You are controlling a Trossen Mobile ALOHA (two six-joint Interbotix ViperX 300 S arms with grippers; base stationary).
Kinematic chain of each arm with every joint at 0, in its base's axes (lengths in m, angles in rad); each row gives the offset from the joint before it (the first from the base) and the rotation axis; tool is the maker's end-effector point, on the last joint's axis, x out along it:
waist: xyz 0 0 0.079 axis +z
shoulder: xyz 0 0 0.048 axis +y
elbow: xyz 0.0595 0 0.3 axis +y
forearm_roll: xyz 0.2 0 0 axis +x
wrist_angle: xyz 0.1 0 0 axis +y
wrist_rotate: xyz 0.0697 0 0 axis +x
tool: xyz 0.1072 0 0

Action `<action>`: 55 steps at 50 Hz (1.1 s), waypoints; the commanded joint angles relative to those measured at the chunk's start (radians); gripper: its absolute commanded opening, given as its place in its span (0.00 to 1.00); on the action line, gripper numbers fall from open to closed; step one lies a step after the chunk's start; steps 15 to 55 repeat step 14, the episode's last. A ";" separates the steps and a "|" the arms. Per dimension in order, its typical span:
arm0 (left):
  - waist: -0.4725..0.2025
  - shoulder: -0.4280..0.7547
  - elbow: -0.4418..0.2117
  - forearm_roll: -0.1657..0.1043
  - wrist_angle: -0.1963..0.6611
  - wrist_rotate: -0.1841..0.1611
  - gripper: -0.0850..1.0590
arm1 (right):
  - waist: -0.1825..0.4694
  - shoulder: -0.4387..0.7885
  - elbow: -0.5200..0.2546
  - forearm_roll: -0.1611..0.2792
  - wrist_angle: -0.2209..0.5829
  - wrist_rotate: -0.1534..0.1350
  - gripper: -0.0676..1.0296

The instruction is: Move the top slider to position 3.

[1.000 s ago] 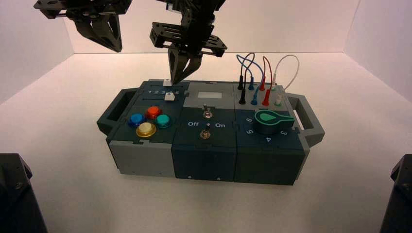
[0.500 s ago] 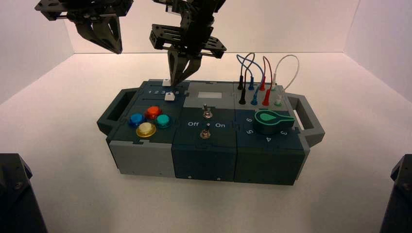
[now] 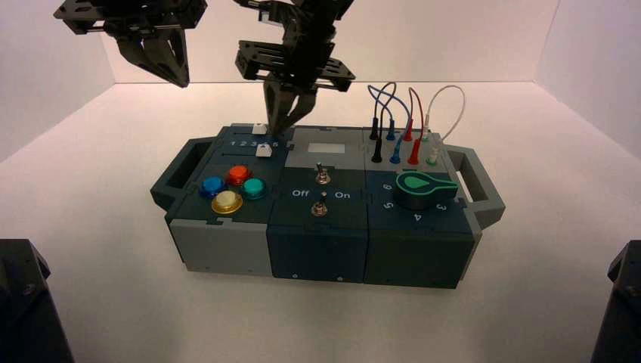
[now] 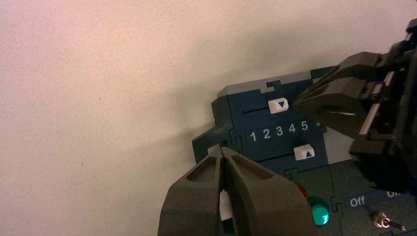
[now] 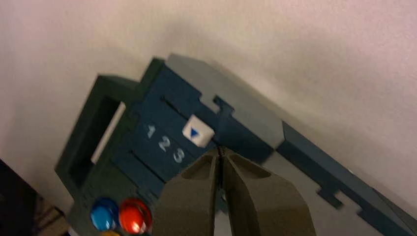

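Right wrist view — right gripper (image 5: 220,150), clenched, near the top slider (image 5: 198,131); left gripper (image 4: 222,150) clenched, over the box's left side (image 4: 231,115).

Red (image 3: 239,175), blue (image 3: 213,187), teal (image 3: 255,188), yellow buttons (image 3: 227,202): box's front left. Two toggles (image 3: 322,178), mid-box. Green dial (image 3: 423,190), front right. Wires (image 3: 408,121) looped at rear right corner. Grey handles (image 3: 476,185), both ends.

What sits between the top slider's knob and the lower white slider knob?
The printed number row: in the left wrist view, the 4 lies between the top slider's knob and the lower white knob.
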State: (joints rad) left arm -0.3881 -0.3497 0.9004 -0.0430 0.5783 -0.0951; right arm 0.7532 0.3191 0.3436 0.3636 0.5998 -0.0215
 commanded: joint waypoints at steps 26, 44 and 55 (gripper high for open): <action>0.014 -0.048 -0.009 0.011 -0.005 0.002 0.05 | 0.005 -0.153 0.051 -0.084 0.002 -0.006 0.04; 0.014 -0.048 -0.009 0.011 -0.005 0.002 0.05 | 0.005 -0.153 0.051 -0.084 0.002 -0.006 0.04; 0.014 -0.048 -0.009 0.011 -0.005 0.002 0.05 | 0.005 -0.153 0.051 -0.084 0.002 -0.006 0.04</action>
